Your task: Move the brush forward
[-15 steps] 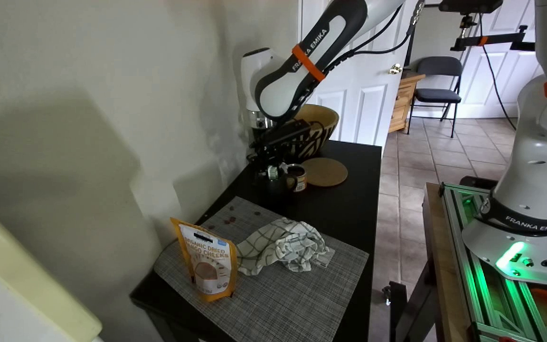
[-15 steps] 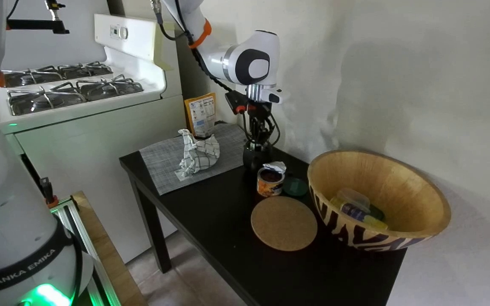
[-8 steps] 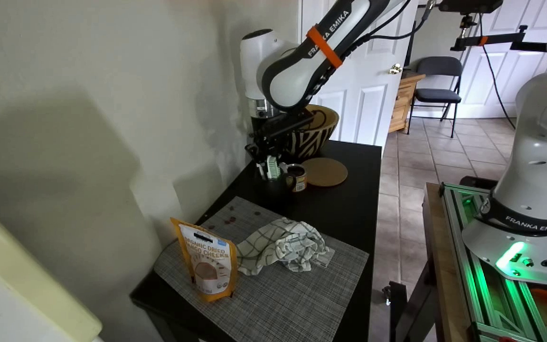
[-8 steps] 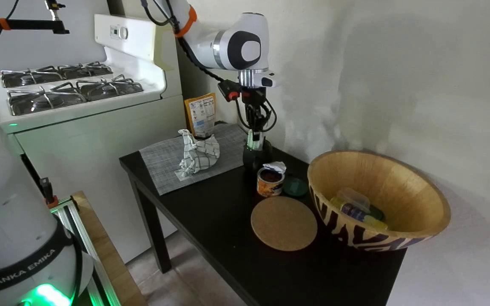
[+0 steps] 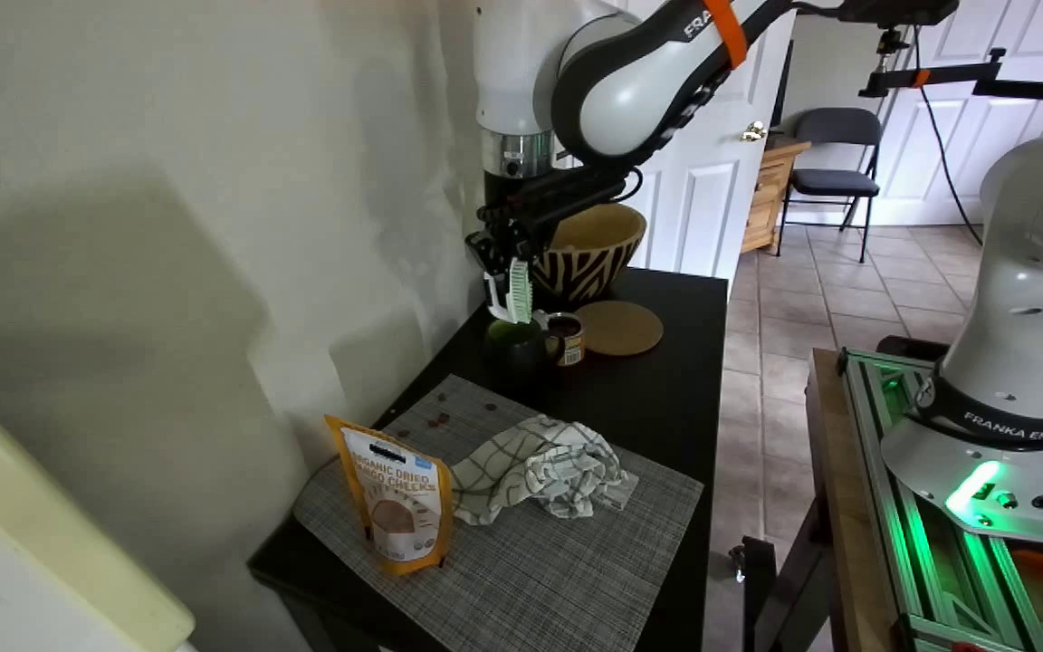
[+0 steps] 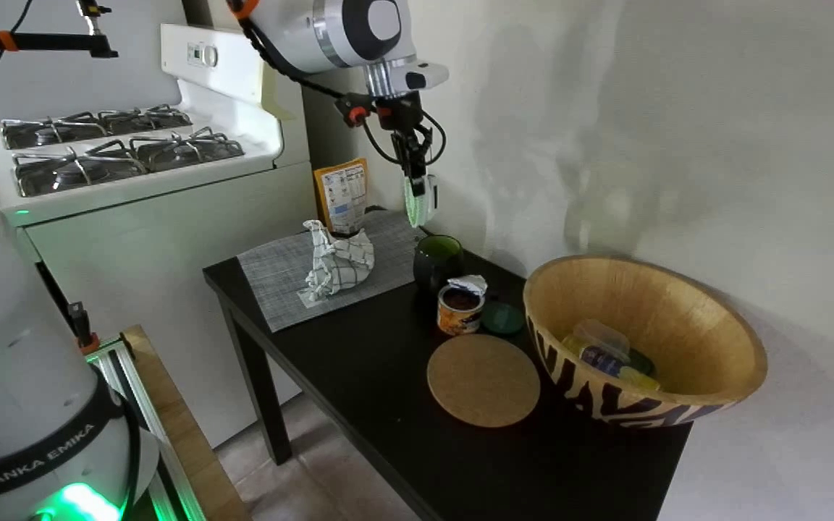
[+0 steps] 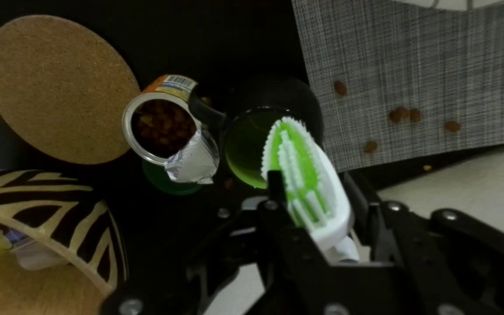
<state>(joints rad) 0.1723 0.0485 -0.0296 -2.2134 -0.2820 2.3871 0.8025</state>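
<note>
The brush is white with green and white bristles; it shows in an exterior view (image 5: 520, 294), in an exterior view (image 6: 415, 207) and in the wrist view (image 7: 300, 175). My gripper (image 7: 315, 186) is shut on the brush, one finger at the bristle side and one at the white back. It holds the brush in the air, bristles along its length, above the dark mug (image 6: 437, 269). The mug's green inside shows below the brush in the wrist view. The gripper also shows in an exterior view (image 5: 508, 249).
An opened can (image 6: 460, 310) with a foil lid stands beside the mug. A tan round disc (image 6: 483, 380) and a striped bowl (image 6: 649, 325) holding items are nearby. A grey mat (image 5: 567, 561) bears a checked cloth (image 5: 531, 466) and an orange pouch (image 5: 399, 498). The wall is close behind.
My gripper has risen with the brush, drawing it up out of the mug. The brush was mostly inside the mug one second ago and is now above it. The mug stays put.
</note>
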